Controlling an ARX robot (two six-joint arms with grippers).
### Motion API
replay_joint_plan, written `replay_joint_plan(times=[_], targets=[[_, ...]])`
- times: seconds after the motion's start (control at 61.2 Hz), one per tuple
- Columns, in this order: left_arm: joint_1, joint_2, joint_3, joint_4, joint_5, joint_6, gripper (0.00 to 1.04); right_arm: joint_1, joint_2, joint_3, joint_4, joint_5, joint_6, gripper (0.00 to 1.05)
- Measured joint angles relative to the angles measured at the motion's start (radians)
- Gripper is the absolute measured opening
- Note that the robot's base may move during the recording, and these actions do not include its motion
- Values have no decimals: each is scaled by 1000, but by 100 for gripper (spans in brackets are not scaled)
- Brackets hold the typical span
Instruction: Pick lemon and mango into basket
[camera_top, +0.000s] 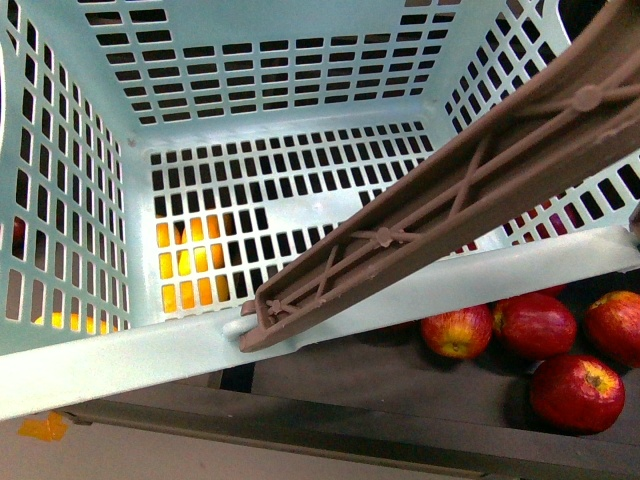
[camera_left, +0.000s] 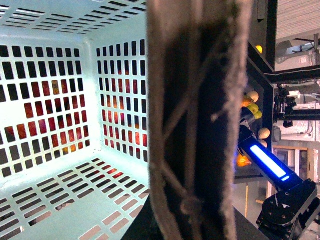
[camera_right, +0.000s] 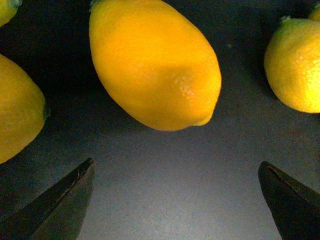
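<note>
jaws apart, smooth oval lemon (camera_right: 155, 65)

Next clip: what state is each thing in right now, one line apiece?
Basket: empty, no fruit inside.
Basket handle: up, standing over the opening.
Lemon: on the dark surface, not gripped.
Right hand: open, short of the lemon.
Red apples: lying outside the basket.

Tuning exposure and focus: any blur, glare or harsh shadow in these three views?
Front view: sharp, evenly lit basket. Left wrist view: brown handle too close, blurred, blocks the middle; light strip blows out. Right wrist view: lemon crisp, soft shadow beneath, right gripper tips dark.
</note>
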Motion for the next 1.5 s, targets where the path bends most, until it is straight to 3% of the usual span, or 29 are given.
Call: replay_joint_plan(times=[0.229, 0.376, 0.539, 1.372, 1.421, 1.503], targets=[[0, 0, 0, 0, -2, 0, 5, 12, 119, 229, -109, -4, -46, 96], [0, 0, 0, 0, 0, 0, 5, 22, 276, 520, -275, -11, -59, 96], [0, 0, 0, 0, 0, 0, 5, 26, 348, 632, -332, -8, -63, 96], [0, 0, 0, 0, 0, 0, 5, 39, 378, 726, -316, 21, -49, 96], [0, 0, 0, 0, 0, 0, 5, 39, 380, 726, -317, 22, -48, 93], [0, 0, 0, 0, 0, 0, 5, 40, 383, 726, -323, 34, -49, 78]])
